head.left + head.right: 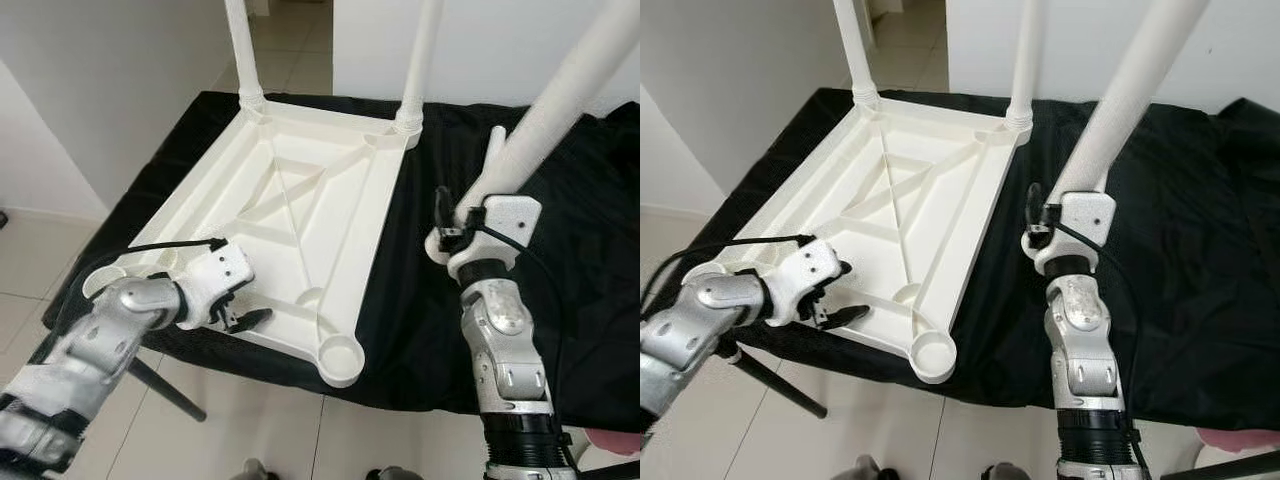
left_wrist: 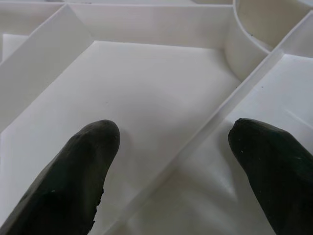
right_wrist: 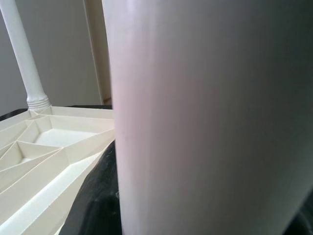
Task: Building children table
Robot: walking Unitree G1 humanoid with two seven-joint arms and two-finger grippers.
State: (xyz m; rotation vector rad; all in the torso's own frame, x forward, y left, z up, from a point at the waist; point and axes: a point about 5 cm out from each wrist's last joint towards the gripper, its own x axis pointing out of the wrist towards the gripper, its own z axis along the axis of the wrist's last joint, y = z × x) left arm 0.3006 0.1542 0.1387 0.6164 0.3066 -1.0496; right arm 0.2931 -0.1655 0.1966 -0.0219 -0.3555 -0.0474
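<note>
My left claw (image 1: 243, 318) reaches forward low on my left, its two black fingers (image 2: 73, 181) spread apart. My right arm is raised upright, wrist bent, and my right claw (image 1: 470, 205) is clamped closed around something.

The upturned tabletop (image 1: 290, 200) lies on the cloth (image 1: 580, 300), two legs (image 1: 243, 50) standing at its far corners.

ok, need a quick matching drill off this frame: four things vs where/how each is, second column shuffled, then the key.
1. left gripper
2. right gripper
3. tabletop
4. near corner socket

A. no leg in it
B. upside down on the black cloth
C. fingers open over the ribbed underside
D. shut on a loose white leg

Pairs: 1-C, 2-D, 3-B, 4-A
</note>
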